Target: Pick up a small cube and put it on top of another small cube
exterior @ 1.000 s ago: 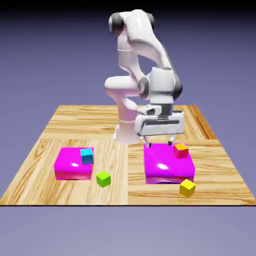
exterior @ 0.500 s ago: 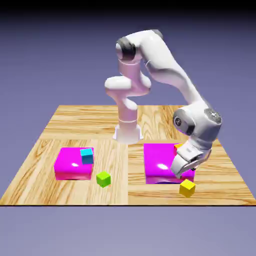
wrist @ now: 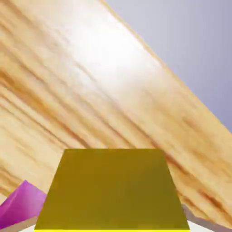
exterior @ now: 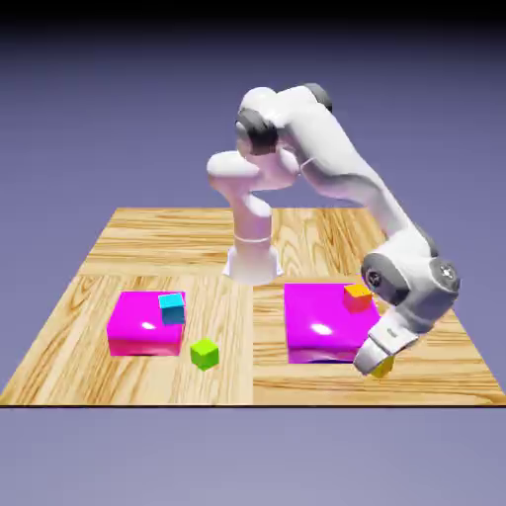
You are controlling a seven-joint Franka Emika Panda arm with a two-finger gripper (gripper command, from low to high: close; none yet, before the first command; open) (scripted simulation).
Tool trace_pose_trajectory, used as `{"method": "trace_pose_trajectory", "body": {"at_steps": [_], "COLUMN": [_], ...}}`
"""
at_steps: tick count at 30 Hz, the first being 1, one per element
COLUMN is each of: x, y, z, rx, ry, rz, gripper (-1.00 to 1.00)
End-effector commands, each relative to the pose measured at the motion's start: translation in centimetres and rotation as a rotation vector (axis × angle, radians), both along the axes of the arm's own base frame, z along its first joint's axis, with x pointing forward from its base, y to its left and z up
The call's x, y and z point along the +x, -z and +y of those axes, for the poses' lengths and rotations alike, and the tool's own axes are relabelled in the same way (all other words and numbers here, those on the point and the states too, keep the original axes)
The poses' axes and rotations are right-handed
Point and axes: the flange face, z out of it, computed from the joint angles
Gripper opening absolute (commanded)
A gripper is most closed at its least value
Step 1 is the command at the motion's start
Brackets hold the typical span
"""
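The white arm's gripper (exterior: pixel 377 362) is low over the small plain yellow cube (wrist: pixel 112 190) near the wooden desk's (exterior: pixel 148 237) front right corner; whether its fingers are wide or closed, I cannot tell. If the straddle is off-centre, I'd expect the cube to skid against the glossy magenta block (exterior: pixel 326 321) beside it, far from the small cyan-blue cube (exterior: pixel 172 308).

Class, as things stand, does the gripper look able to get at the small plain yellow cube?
Probably yes: the gripper is already down at the small plain yellow cube, which fills the lower middle of the hand view; nothing visibly blocks it.
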Motion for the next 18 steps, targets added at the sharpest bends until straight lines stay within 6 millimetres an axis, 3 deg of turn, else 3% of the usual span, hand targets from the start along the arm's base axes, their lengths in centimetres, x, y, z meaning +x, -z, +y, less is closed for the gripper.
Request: {"method": "trace_pose_trajectory", "body": {"at_steps": [1,5,9,14,18], "x": [0.6,1.2,-1.0,-7.5,-14.9], "y": [-0.6,-3.5,-6.7,-10.6,-13.1], "z": [-3.2,-15.7,-27.7,-40.6,-48.4], "rx": [-0.020,-0.073,-0.092,-0.060,0.020], "ry": [0.090,0.471,0.868,1.379,1.788], "rz": [-0.007,-0.026,-0.041,-0.047,-0.034], "gripper": [-1.00,-1.00,-1.00,-1.00,-1.00]}}
